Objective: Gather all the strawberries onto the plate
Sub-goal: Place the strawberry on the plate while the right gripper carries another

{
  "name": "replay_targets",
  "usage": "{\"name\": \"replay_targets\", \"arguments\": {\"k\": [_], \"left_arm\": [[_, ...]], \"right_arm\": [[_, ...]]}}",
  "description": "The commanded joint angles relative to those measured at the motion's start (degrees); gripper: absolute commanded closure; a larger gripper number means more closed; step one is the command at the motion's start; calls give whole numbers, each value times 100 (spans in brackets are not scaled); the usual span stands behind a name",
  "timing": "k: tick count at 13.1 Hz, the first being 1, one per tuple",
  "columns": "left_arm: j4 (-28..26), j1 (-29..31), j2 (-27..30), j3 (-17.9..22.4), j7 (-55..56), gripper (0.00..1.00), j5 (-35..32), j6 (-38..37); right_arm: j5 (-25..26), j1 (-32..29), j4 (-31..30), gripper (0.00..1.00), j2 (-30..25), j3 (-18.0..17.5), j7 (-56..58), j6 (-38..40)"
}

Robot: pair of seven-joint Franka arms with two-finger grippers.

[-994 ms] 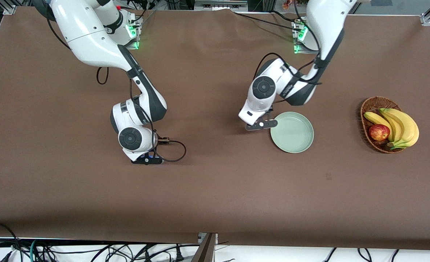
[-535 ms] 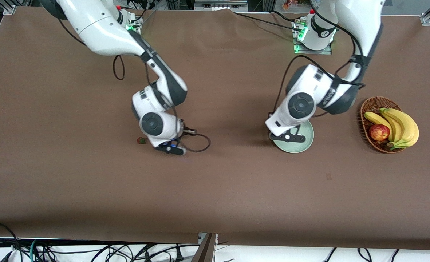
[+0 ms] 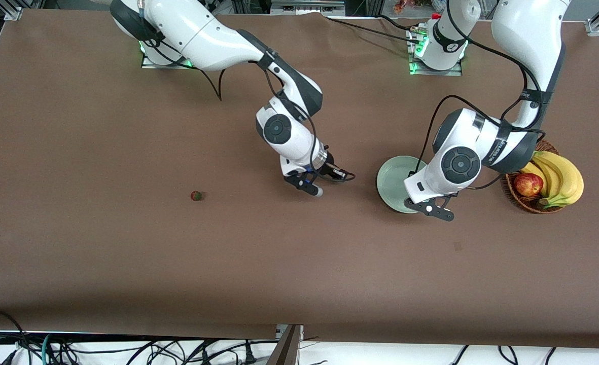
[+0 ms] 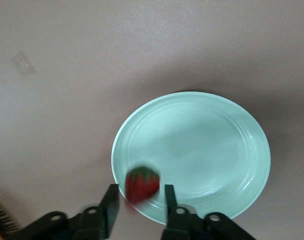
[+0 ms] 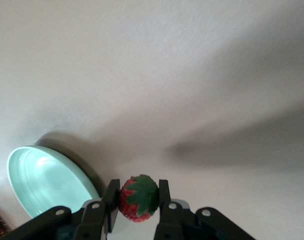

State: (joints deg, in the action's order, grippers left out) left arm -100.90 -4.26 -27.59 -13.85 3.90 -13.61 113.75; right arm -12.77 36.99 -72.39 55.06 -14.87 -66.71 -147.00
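Observation:
The pale green plate (image 3: 390, 177) lies mid-table toward the left arm's end. My left gripper (image 3: 428, 208) hangs over the plate's rim nearest the front camera. In the left wrist view its jaws (image 4: 139, 200) stand open, and a blurred strawberry (image 4: 141, 184) sits loose between them, touching neither finger, over the plate's edge (image 4: 192, 150). My right gripper (image 3: 309, 185) is over bare table beside the plate, shut on a second strawberry (image 5: 138, 198). A third strawberry (image 3: 196, 195) lies alone on the table toward the right arm's end.
A wicker basket (image 3: 512, 195) holding bananas (image 3: 563, 175) and a red apple (image 3: 528, 184) stands just past the plate at the left arm's end, close to the left arm's elbow. A small mark (image 3: 457, 246) shows on the brown cloth nearer the front camera.
Both arms swung toward the left arm's end. The right gripper carried a strawberry toward the plate, uncovering the lone berry. The left gripper crossed the plate and its jaws opened off their berry.

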Motion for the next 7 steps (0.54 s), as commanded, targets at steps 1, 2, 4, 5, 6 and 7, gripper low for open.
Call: {"name": "replay_targets", "arguments": {"k": [1, 2, 4, 5, 6, 7], "left_arm": [[-9, -31, 8, -109, 312, 0, -106, -72], [-9, -31, 25, -101, 322, 0, -106, -107], [8, -22, 174, -109, 322, 0, 15, -316], [35, -22, 253, -109, 340, 0, 321, -510], [9, -22, 323, -109, 366, 0, 603, -555], [-9, 4, 368, -109, 366, 0, 692, -582]], "right_arm": [[-41, -7, 191, 68, 171, 36, -79, 32], [81, 89, 130, 67, 224, 37, -105, 14], [292, 160, 85, 44, 286, 80, -114, -4], [380, 160, 24, 22, 277, 98, -114, 14], [468, 151, -46, 15, 225, 202, -97, 66], [478, 142, -108, 10, 190, 247, -88, 215]]}}
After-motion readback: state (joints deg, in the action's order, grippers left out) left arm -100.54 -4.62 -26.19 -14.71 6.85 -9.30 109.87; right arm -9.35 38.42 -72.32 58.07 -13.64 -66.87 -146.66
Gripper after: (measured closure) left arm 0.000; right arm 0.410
